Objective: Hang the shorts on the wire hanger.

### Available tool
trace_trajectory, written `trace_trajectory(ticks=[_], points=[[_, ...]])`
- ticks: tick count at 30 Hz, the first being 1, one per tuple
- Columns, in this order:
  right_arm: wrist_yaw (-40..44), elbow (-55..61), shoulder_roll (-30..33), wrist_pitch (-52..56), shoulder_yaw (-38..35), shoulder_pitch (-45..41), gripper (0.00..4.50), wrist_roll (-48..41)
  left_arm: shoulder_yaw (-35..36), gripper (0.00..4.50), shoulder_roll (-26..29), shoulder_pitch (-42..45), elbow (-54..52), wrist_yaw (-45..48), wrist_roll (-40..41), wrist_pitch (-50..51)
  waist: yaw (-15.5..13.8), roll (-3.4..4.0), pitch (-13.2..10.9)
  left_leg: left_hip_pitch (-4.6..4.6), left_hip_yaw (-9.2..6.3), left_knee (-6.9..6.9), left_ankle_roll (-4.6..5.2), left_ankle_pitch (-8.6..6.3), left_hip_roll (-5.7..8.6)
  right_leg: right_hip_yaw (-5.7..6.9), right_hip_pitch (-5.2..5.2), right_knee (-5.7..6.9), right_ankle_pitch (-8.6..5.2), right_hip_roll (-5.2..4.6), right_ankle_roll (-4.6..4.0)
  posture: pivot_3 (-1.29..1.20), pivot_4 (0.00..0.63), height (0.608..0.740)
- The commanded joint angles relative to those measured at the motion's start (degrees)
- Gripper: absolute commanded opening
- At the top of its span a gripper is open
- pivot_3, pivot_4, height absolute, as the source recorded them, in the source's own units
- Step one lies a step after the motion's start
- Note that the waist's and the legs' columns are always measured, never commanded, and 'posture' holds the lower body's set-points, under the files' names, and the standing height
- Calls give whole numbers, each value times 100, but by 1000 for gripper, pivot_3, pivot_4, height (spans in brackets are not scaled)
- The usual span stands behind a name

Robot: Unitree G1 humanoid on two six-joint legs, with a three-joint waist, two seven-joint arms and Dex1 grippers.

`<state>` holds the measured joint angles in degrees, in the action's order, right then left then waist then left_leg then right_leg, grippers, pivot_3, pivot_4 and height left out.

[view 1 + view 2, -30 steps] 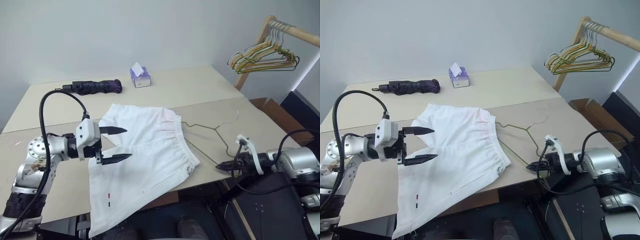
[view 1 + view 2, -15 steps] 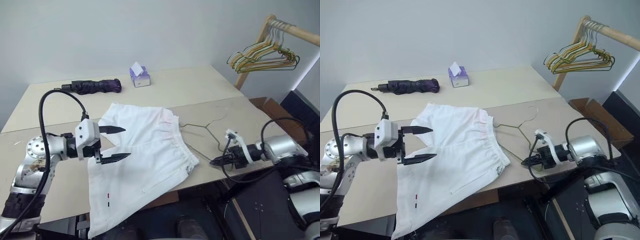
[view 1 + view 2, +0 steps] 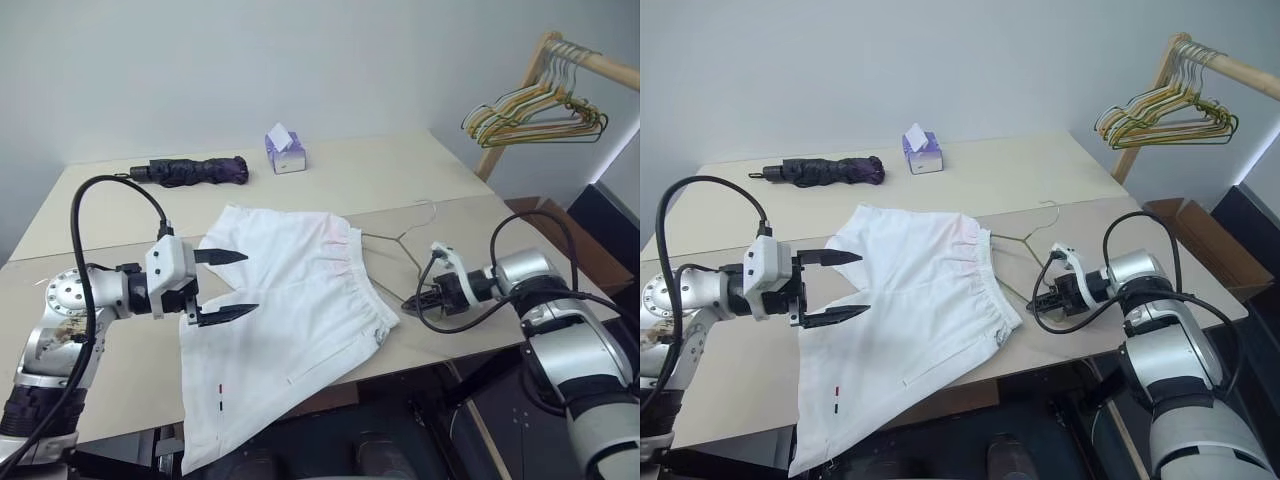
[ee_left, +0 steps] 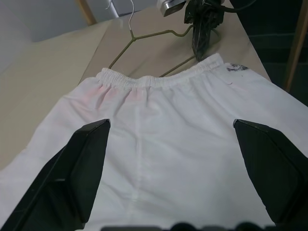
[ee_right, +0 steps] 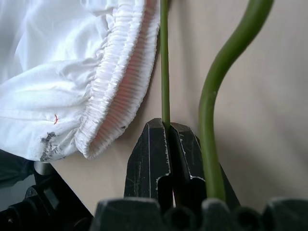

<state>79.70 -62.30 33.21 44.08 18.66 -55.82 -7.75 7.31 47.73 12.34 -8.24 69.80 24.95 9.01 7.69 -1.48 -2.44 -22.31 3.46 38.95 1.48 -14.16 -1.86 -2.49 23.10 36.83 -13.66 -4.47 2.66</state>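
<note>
On a beige table [image 3: 400,180] against a grey wall, the left gripper [image 3: 225,285] hovers spread wide above the white shorts [image 3: 290,310]. Beside their waistband, the right gripper [image 3: 413,301] pinches the wire hanger [image 3: 400,240]. Beyond the grippers lie a tissue box [image 3: 284,152] and folded umbrella [image 3: 190,171]; spare hangers [image 3: 535,110] hang at right.

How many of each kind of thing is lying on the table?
White shorts: 1
Wire hanger: 1
Folded dark purple umbrella: 1
Purple tissue box: 1
Total: 4 things on the table
</note>
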Motion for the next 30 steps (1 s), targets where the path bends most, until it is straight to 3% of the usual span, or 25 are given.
trace_trajectory(ticks=[1,4,10,15,20,30], points=[[-76,100,143,-367,-525,-98,0,-96,153,4424,81,6,-179,-28,97,11,-36,1,-1,0,0,0,0,0,0,0,1,1,0,0,0,-53,9,740],[-132,480,228,-708,-921,111,0,-247,135,4424,72,56,-136,-17,90,16,-55,3,-2,-1,1,-1,-1,0,-1,0,3,3,0,1,0,-64,11,740],[-561,2807,374,-1234,-1196,975,0,-226,79,4424,126,480,366,145,-20,-120,-61,3,-2,0,1,0,-3,2,-2,1,4,8,0,2,0,-110,0,740],[-1768,5175,518,-1406,-836,1584,0,621,254,4424,656,800,646,520,113,252,33,6,-3,-12,2,-1,-5,3,-6,0,25,17,-1,5,1,-145,0,740],[-1997,6833,683,-1071,-571,1930,0,829,132,4424,777,1590,1360,564,-203,-227,87,7,-3,-24,2,-2,-5,3,-5,5,35,16,-4,4,1,-145,0,740],[-1803,7872,938,-857,107,1712,0,1036,-862,4424,225,2759,2447,1328,-917,-1480,98,5,-3,-28,16,7,-5,3,0,9,28,10,-3,3,0,-159,0,740]])
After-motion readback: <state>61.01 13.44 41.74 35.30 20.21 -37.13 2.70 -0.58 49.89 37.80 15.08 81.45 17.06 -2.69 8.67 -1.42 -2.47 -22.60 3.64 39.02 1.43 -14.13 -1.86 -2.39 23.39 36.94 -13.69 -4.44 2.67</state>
